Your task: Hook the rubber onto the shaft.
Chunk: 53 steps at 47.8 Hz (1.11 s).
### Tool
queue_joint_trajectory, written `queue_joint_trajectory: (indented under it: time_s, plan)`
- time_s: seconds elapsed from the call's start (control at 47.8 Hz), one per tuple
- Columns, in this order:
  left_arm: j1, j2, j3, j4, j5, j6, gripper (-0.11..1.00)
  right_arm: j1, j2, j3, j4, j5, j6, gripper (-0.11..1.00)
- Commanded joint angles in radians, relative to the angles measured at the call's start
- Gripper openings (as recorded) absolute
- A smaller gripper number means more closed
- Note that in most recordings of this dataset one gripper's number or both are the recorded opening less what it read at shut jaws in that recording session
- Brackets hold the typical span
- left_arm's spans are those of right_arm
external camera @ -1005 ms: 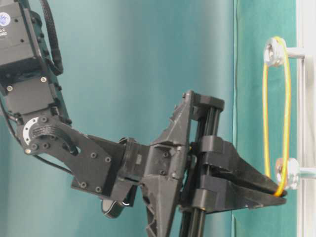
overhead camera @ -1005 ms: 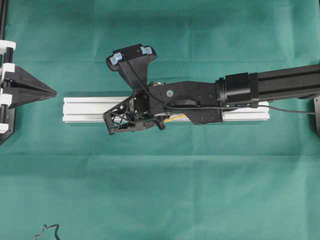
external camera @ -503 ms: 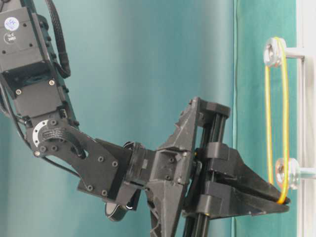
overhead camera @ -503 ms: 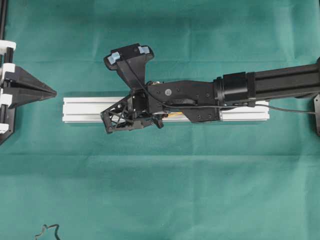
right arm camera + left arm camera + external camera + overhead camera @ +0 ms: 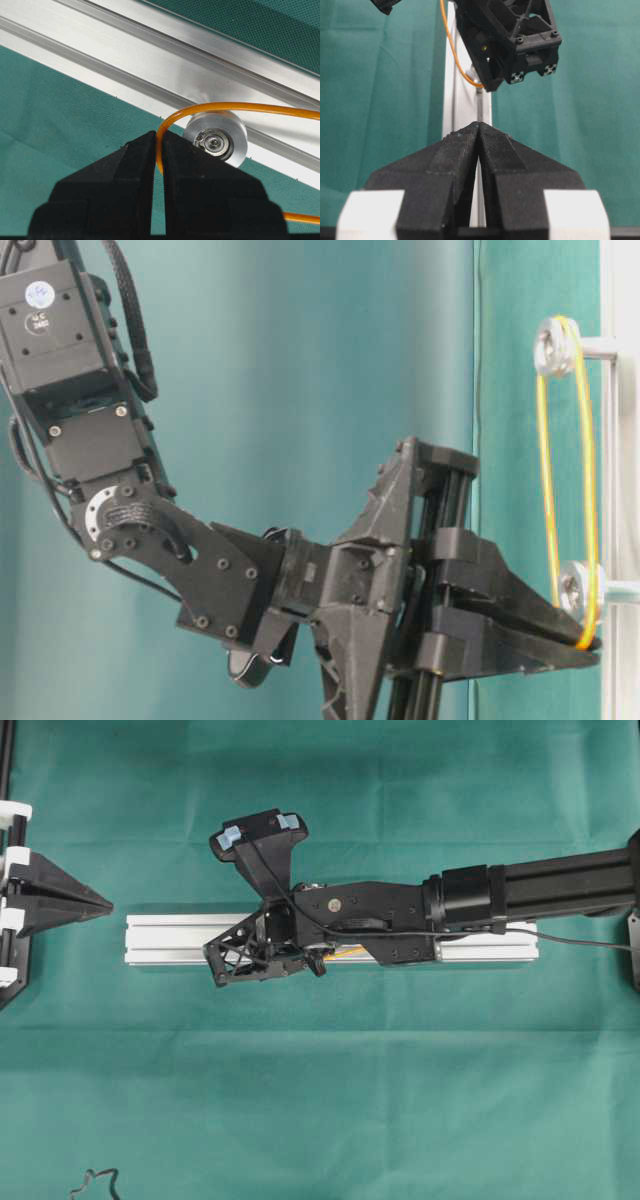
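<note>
We're mid-hook. Right end effector [image 5: 590,645] is clenched on the rubber [image 5: 592,470], pinching it at the bend of the loop. One end of the loop already sits over the far pulley [image 5: 553,345]. The pinched end is stretched out past the near pulley [image 5: 216,137] on the aluminium rail [image 5: 180,940]; the wrist view shows the band curving round the pulley's rim. We can't tell whether it's seated in a groove or just lying against the rim.

Left end effector [image 5: 479,131] is clamped together on nothing, parked off the rail's end, well apart from the work.

Next move, our read: keep tension, carry the pinched bend over the near pulley so the band drops onto it, then let go. The pinch sits just beside the pulley, so there's little margin; release early and the band likely snaps back toward the far pulley.

No containers in view. Only other item: a dark squiggly cord [image 5: 95,1183] at the edge of the bench [image 5: 400,1100].
</note>
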Motion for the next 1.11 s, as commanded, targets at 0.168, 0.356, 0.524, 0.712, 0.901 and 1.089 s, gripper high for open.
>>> queue_joint_trajectory:
  time_s: [0.168,0.356,0.524,0.712,0.901,1.089]
  plan:
    - [-0.003,0.011,-0.028,0.002,-0.003,0.0,0.0,0.003,-0.021,-0.005,0.0,-0.011,-0.003,0.06]
    - [-0.003,0.011,-0.028,0.003,-0.003,0.0,0.0,0.005,-0.021,-0.005,0.002,-0.011,-0.006,0.06]
    - [-0.003,0.011,-0.029,0.002,-0.003,-0.002,0.0,0.014,-0.021,-0.005,0.002,-0.006,-0.006,0.06]
    - [-0.003,0.011,-0.029,0.003,-0.003,0.0,0.0,0.025,-0.028,0.006,0.002,-0.003,-0.005,0.06]
    - [-0.003,0.011,-0.029,0.002,-0.003,0.0,0.0,0.032,-0.051,0.029,0.002,0.011,-0.005,0.06]
    - [-0.003,0.011,-0.029,0.002,-0.003,0.0,0.0,0.035,-0.08,0.064,-0.002,0.026,-0.003,0.06]
